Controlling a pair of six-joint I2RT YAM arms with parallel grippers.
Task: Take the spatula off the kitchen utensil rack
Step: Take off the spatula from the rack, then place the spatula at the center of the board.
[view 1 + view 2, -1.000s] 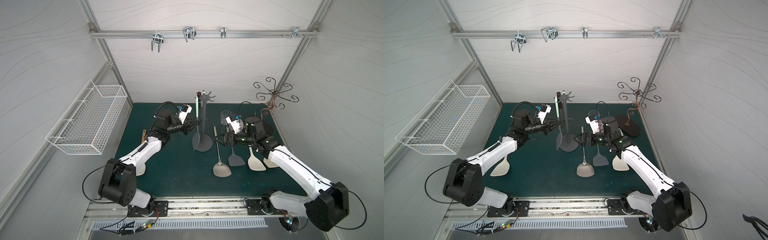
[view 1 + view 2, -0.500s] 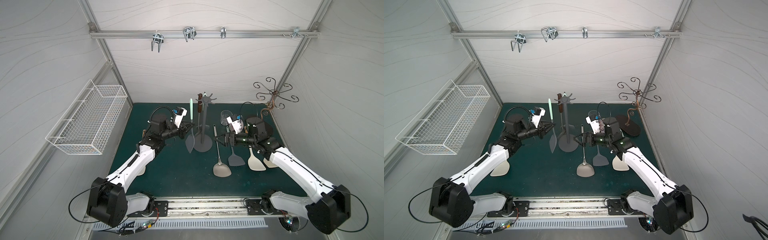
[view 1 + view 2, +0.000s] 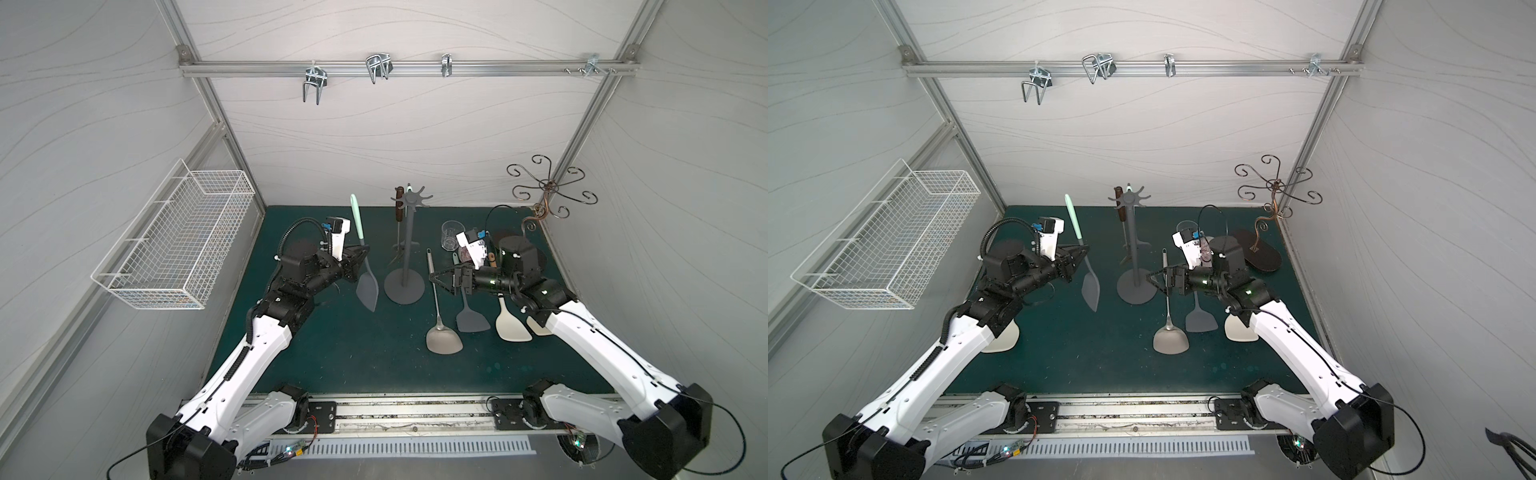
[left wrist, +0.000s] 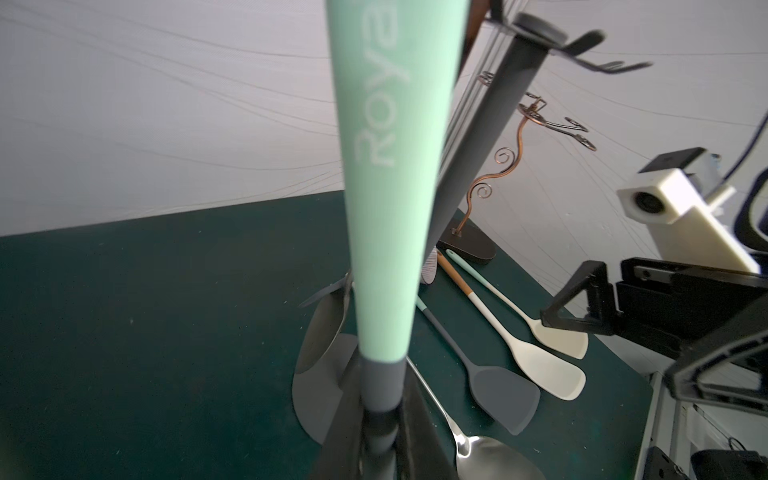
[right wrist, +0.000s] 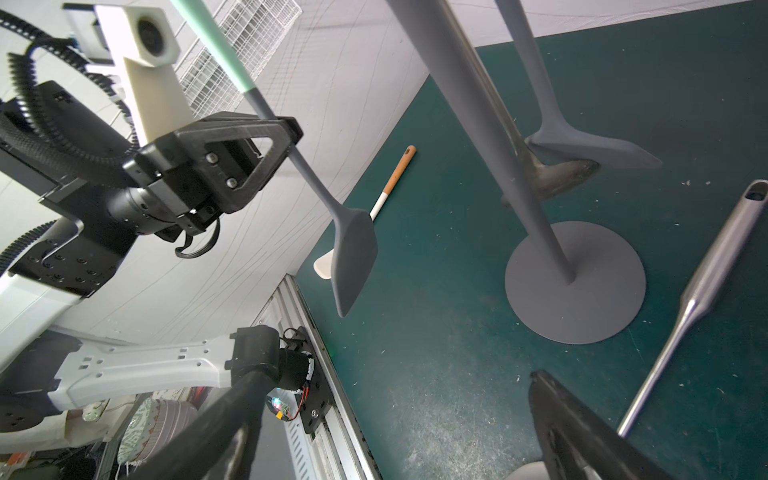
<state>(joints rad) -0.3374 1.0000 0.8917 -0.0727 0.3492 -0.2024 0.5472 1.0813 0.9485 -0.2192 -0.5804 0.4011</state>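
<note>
The spatula [image 3: 368,289], with a mint-green handle and a dark grey blade, hangs upright in the air just left of the kitchen utensil rack [image 3: 409,249], clear of its crown. My left gripper [image 3: 365,249] is shut on the spatula's grey neck [image 4: 380,399], also seen in the right wrist view [image 5: 291,133]. The spatula blade [image 5: 353,249] points down above the mat. The rack's base [image 5: 582,299] rests on the mat, and a brown-handled utensil [image 3: 399,208] still hangs from the crown. My right gripper [image 3: 432,276] is open and empty beside the rack's base.
On the mat right of the rack lie a steel turner [image 3: 442,340], a dark grey spatula [image 3: 471,320] and cream spatulas [image 3: 513,328]. A glass [image 3: 452,235] and a bronze curly stand [image 3: 544,195] stand at the back right. A white wire basket [image 3: 174,241] hangs on the left wall.
My left gripper has carried the spatula leftward, from against the rack's pole to free air beside it. The right arm has stayed in place.
</note>
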